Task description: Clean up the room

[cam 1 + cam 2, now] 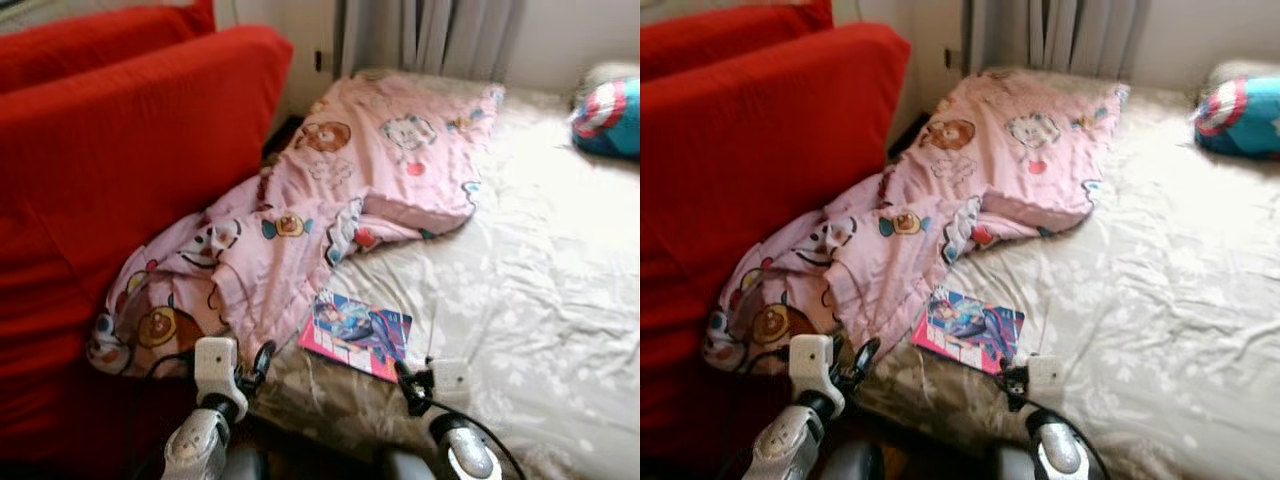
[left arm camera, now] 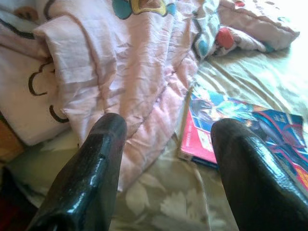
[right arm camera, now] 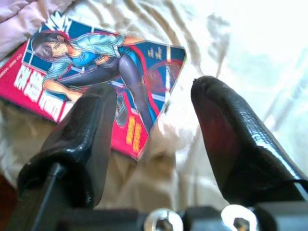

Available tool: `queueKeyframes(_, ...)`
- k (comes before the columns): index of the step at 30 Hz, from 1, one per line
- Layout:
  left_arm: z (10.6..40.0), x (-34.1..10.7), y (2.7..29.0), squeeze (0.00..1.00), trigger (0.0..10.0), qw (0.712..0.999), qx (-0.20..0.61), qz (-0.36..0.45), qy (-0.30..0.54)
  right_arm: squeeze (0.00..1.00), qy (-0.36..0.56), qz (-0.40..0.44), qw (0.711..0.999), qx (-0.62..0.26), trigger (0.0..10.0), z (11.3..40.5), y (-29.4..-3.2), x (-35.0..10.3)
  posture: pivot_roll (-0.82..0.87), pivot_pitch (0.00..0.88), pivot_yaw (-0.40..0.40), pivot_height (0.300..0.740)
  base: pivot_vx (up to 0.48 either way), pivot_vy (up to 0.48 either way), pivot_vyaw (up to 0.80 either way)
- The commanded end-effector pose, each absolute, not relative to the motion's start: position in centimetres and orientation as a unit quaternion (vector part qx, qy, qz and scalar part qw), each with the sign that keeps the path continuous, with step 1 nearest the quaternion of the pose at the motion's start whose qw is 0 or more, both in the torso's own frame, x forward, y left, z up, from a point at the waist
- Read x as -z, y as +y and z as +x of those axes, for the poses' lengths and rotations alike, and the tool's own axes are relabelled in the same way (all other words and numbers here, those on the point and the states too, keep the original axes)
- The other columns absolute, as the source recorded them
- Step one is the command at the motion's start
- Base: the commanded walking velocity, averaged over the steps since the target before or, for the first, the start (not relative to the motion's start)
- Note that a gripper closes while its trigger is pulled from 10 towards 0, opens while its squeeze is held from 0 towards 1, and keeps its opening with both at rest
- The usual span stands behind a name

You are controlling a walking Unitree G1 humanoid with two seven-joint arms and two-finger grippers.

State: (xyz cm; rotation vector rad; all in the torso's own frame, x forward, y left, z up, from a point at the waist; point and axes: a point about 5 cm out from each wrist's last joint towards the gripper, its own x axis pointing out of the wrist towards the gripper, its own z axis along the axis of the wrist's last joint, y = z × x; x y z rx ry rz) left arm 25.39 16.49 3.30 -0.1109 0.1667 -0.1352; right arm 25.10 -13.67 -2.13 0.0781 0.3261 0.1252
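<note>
**A comic book on the bed, both grippers close to it**

The comic book (image 1: 356, 335) lies flat on the pale flowered bedsheet (image 1: 520, 290), near the front edge of the bed. Its cover is red and blue, with a drawn figure on it. One edge of the book is touching the pink blanket (image 1: 330, 190), or is just beside it; the blanket has cartoon faces and lies in a heap across the robot's left part of the bed, from the head end down to the front edge.

The right gripper (image 3: 149, 125) is just before the near corner of the book, a little above the sheet. Its two black fingers (image 3: 79, 139) stand apart and hold nothing. The left gripper (image 2: 166, 159) is near the fold of the blanket, beside the other edge of the book. Its fingers (image 2: 94, 168) are spread too, with nothing between them.

On the left of the bed stands a red sofa (image 1: 120, 180), and the blanket hangs against it. At the far right corner of the bed lies a blue cushion (image 1: 608, 115) with a round red, white and blue sign. Behind the bed hang grey curtains (image 1: 430, 35).
</note>
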Motion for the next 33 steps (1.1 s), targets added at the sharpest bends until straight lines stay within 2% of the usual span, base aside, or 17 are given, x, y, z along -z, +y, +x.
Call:
queueKeyframes(1, 25.2, -3.2, 17.0, 0.00, 10.0, 0.993, 0.062, -0.053, 0.088, 0.00, 0.167, 0.045, 0.982, -0.072, 10.0, 25.1, -12.9, 2.2, 0.02, 0.121, -0.024, 0.615, 0.326, 0.000, 0.00)
queueKeyframes(5, 25.3, -3.2, 17.0, 0.00, 10.0, 0.993, 0.062, -0.053, 0.088, 0.00, 0.169, 0.046, 0.982, -0.073, 10.0, 25.2, -12.9, 2.2, 0.02, 0.123, -0.023, 0.615, 0.284, 0.000, 0.00)
queueKeyframes(11, 25.3, -3.3, 17.1, 0.00, 10.0, 0.993, 0.060, -0.052, 0.086, 0.00, 0.175, 0.049, 0.980, -0.076, 10.0, 25.7, -12.7, 2.0, 0.02, 0.132, -0.023, 0.615, 0.000, 0.000, 0.00)
queueKeyframes(12, 25.4, -3.7, 17.5, 0.00, 10.0, 0.994, 0.058, -0.049, 0.082, 0.00, 0.202, 0.088, 0.974, -0.042, 10.0, 27.4, -13.3, 1.5, 0.05, 0.158, -0.023, 0.615, 0.000, 0.000, 0.00)
queueKeyframes(13, 25.4, -3.7, 17.5, 0.00, 10.0, 0.994, 0.058, -0.049, 0.082, 0.00, 0.202, 0.088, 0.974, -0.042, 10.0, 27.4, -13.3, 1.5, 0.05, 0.158, -0.023, 0.615, 0.000, 0.000, 0.00)
queueKeyframes(14, 25.6, -3.9, 17.5, 0.00, 10.0, 0.994, 0.061, -0.045, 0.080, 0.80, 0.214, 0.133, 0.968, -0.013, 10.0, 28.2, -13.6, 1.2, 0.05, 0.167, -0.023, 0.615, 0.000, 0.000, 0.00)
queueKeyframes(15, 25.7, -4.0, 17.5, 0.00, 10.0, 0.994, 0.061, -0.045, 0.079, 0.80, 0.215, 0.143, 0.966, -0.008, 10.0, 28.4, -13.7, 1.1, 0.05, 0.167, -0.023, 0.615, 0.000, 0.000, 0.00)
queueKeyframes(16, 25.7, -4.1, 17.6, 0.00, 10.0, 0.994, 0.062, -0.044, 0.077, 1.00, 0.214, 0.148, 0.966, -0.006, 10.0, 28.6, -13.6, 0.9, 0.06, 0.179, -0.024, 0.615, 0.000, 0.000, 0.00)
queueKeyframes(20, 26.4, -4.9, 17.8, 0.00, 10.0, 0.995, 0.065, -0.033, 0.066, 1.00, 0.207, 0.137, 0.969, -0.019, 10.0, 30.2, -13.0, -0.5, 0.07, 0.200, -0.024, 0.615, 0.000, 0.000, 0.00)
queueKeyframes(30, 25.6, -5.9, 18.0, 0.00, 10.0, 0.996, 0.070, -0.026, 0.055, 1.00, 0.206, 0.130, 0.970, -0.013, 10.0, 31.4, -13.1, -1.4, 0.10, 0.274, -0.013, 0.615, 0.000, 0.000, 0.00)
queueKeyframes(31, 25.2, -5.9, 18.1, 0.00, 10.0, 0.996, 0.069, -0.025, 0.057, 0.76, 0.206, 0.128, 0.970, -0.008, 10.0, 31.5, -13.2, -1.6, 0.11, 0.287, -0.010, 0.615, 0.000, 0.000, 0.00)
queueKeyframes(32, 25.1, -5.9, 18.1, 0.00, 10.0, 0.996, 0.069, -0.025, 0.057, 0.76, 0.205, 0.128, 0.970, -0.006, 10.0, 31.5, -13.3, -1.6, 0.11, 0.287, -0.010, 0.615, 0.000, 0.000, 0.00)
queueKeyframes(33, 24.9, -5.9, 18.1, 0.00, 10.0, 0.996, 0.068, -0.024, 0.059, 0.00, 0.205, 0.126, 0.971, -0.002, 10.0, 31.6, -13.5, -1.7, 0.11, 0.298, -0.008, 0.615, 0.000, 0.000, 0.00)
